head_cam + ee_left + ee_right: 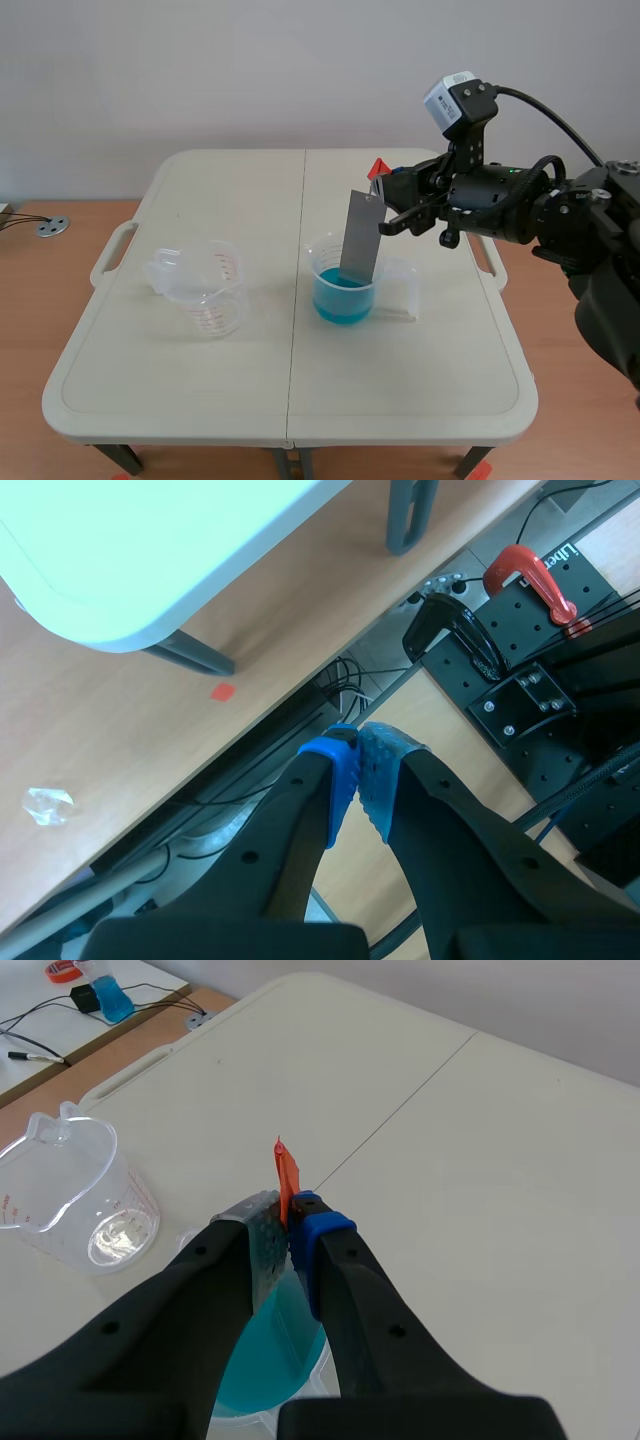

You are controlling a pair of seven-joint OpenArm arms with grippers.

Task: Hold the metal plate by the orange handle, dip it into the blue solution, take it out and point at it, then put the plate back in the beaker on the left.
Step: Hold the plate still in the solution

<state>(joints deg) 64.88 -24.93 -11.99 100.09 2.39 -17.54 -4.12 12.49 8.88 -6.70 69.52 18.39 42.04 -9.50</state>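
- The right gripper [386, 192] is clamped on the orange handle [378, 168]. The right wrist view shows both fingers pinched tight on that thin orange tab, so it has a firm hold.
- The metal plate [362, 238] hangs below the grip, with the handle at the top. Its long axis is close to upright, and the upper end leans a touch to the right.
- The plate's lower end sits inside the rim of the beaker of blue solution [343, 292], right of the table's middle. It reaches the liquid, though how deep it goes cannot be told from here.
- Since the plate's length runs almost straight down from the fingers, the way out looks like a lift along that axis. Any sideways swing could knock the bottom edge against the beaker wall.
- The plate itself is a flat, thin, dull grey rectangle with a plain face. No colour change shows on the part above the liquid.
- The empty beaker [205, 292], clear with red markings, stands well apart to the left on the table [200, 400]. That is where the plate is due to end up.
- The left gripper [358, 768] is closed on nothing, its blue pads meeting. It hangs off the table's edge over the floor, out of the scene view.
- The right arm is the only arm near the plate, so the pointing would likely fall to the left arm.
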